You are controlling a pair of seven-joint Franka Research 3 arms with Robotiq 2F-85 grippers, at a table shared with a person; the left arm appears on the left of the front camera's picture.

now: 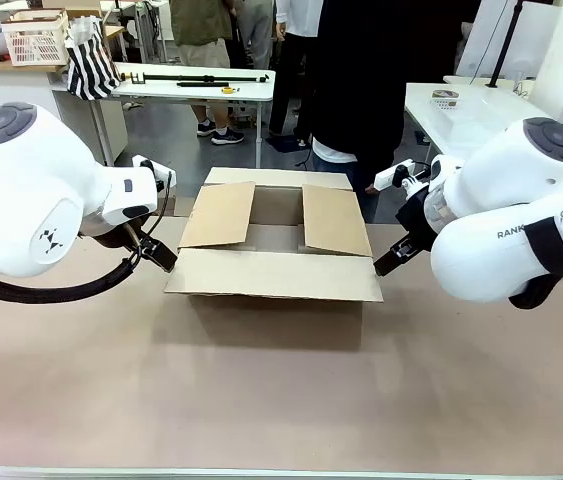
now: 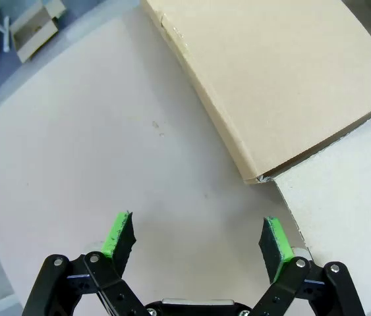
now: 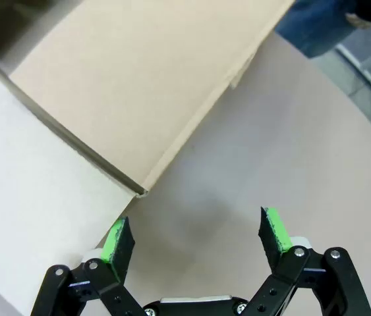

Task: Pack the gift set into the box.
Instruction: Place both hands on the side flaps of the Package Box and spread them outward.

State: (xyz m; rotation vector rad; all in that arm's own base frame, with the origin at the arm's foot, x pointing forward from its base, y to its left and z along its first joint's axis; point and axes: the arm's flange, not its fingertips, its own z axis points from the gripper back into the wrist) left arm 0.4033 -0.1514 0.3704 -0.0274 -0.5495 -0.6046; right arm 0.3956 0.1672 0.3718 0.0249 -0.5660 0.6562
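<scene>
The brown cardboard box (image 1: pixel 273 274) stands in the middle of the table, its near flap folded out toward me and its two side flaps tilted over the opening. My left gripper (image 1: pixel 159 258) hovers at the box's left near corner, open, with nothing between its green pads (image 2: pixel 118 236); the box's corner (image 2: pixel 259 176) lies just ahead of it. My right gripper (image 1: pixel 391 262) hangs at the right near corner, also open and empty, with the box flap (image 3: pixel 139 85) ahead. The gift set is out of view.
A person in dark clothes (image 1: pixel 361 90) stands behind the box at the far side. White tables (image 1: pixel 191 80) with tools and a basket (image 1: pixel 36 40) stand farther back. The brown tabletop (image 1: pixel 281 390) stretches bare in front of the box.
</scene>
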